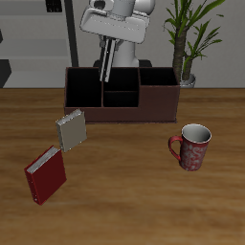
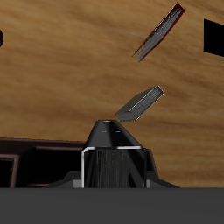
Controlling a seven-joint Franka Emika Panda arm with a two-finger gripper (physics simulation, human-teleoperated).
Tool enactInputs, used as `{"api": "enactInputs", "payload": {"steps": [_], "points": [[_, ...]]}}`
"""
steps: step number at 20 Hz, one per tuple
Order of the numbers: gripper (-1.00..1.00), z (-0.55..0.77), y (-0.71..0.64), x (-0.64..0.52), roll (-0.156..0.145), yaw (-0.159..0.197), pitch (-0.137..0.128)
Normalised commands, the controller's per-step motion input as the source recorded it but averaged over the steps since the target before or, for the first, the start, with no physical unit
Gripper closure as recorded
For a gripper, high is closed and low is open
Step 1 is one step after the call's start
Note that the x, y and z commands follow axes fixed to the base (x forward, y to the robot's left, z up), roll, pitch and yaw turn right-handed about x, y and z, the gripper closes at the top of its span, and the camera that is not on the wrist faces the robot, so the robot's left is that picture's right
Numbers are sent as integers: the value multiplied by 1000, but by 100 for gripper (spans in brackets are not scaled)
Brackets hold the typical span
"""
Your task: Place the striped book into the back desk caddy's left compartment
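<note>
My gripper [image 1: 107, 54] hangs over the back desk caddy [image 1: 158, 107], shut on the striped book [image 1: 103, 69]. The book is held upright and slightly tilted. Its lower end is at the rim of the left compartment [image 1: 84, 89], by the divider to the middle sections; whether it is below the rim I cannot tell. In the wrist view the striped book [image 2: 114, 162] fills the middle as a dark wedge with a pale stripe, and the caddy [image 2: 31, 164] shows dark beside it. My fingers are partly hidden there.
A beige-grey book [image 1: 71, 130] [image 2: 140, 102] lies in front of the caddy, and a red book [image 1: 45, 175] [image 2: 159, 32] nearer the table's front edge. A red patterned mug [image 1: 192, 146] stands apart from them. A potted plant [image 1: 189, 38] rises behind the caddy's far end.
</note>
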Motion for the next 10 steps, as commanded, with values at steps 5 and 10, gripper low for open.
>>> {"api": "enactInputs", "payload": {"steps": [5,10], "points": [[100,-41,42,-200,5,21,-13],[100,16,-65,-194,-18,6,-14]]}}
